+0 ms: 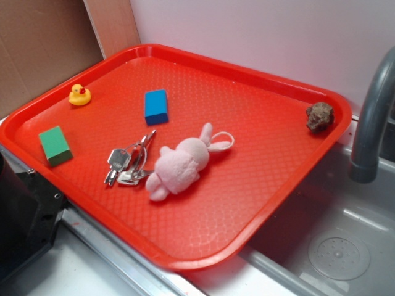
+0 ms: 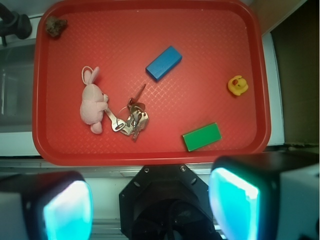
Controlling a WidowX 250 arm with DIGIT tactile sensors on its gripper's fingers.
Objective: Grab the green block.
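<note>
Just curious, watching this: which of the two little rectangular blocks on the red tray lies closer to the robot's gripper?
The green rectangular block, near the tray's edge by the gripper; the blue rectangular block lies farther in.

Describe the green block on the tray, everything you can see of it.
The green block is a small solid rectangular piece with plain matte faces, lighter on top and darker on its sides. It lies flat near a corner of the red tray, close to the rim, touching nothing else. The keys and the yellow duck lie apart from it.
</note>
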